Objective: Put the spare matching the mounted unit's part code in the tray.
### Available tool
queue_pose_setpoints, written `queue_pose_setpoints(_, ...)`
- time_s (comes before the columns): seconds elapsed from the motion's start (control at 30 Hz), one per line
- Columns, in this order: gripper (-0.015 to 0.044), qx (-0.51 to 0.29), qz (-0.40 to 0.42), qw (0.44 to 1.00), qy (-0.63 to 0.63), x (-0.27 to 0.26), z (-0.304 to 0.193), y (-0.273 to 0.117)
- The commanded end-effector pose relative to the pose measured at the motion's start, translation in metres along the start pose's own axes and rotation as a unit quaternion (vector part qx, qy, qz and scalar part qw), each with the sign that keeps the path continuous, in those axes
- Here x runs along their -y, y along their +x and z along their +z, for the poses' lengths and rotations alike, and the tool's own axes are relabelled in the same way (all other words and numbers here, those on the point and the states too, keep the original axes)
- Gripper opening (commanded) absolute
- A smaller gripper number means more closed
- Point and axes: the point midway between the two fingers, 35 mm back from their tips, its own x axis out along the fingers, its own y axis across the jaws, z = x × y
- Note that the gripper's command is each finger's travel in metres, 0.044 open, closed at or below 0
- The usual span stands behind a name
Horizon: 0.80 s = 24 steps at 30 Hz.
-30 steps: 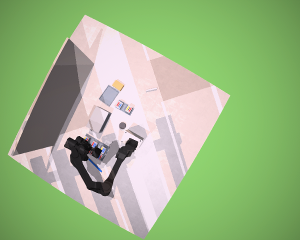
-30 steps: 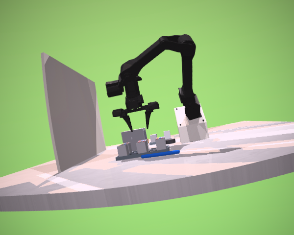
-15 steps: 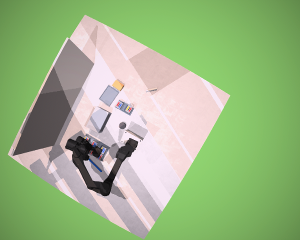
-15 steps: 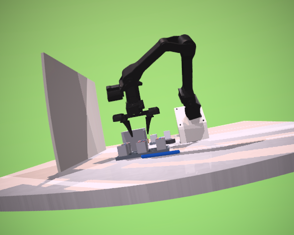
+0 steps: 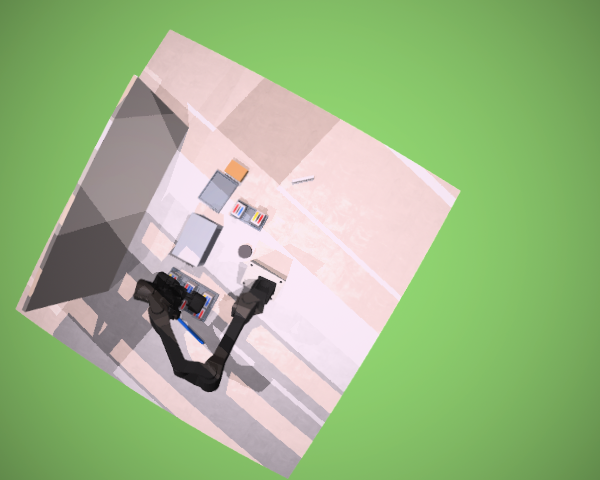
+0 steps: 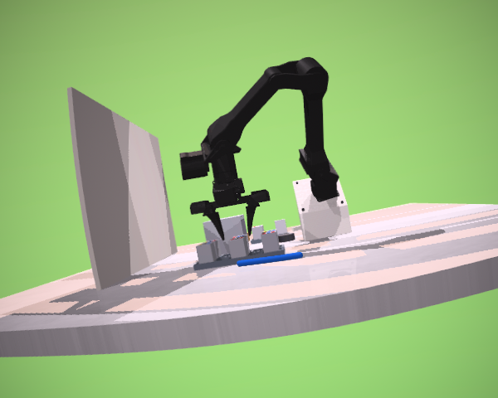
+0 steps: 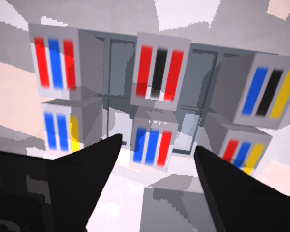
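holding six striped blocks, the gray rack beneath the tool, its fingers apart, nothing gripped

No letters or numbers can be read. Only colour codes are shown, each on a block's top in the wrist view. Left to right, red-blue-red is borne by one block, red-black-red by a second, blue-black-yellow by a third, blue-blue-yellow by a fourth, blue-blue-red by a fifth, red-blue-yellow by a sixth.
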Motion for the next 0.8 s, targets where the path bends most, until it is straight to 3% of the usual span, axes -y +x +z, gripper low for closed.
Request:
queue_pose_setpoints(0.0, 0.03, -0.003, 0.003, 1.0, 0.007, -0.001, -0.003, 0.008)
queue_pose_setpoints(0.77, 0.03, 0.001, 0.003, 1.0, 0.007, -0.004, -0.001, 0.033)
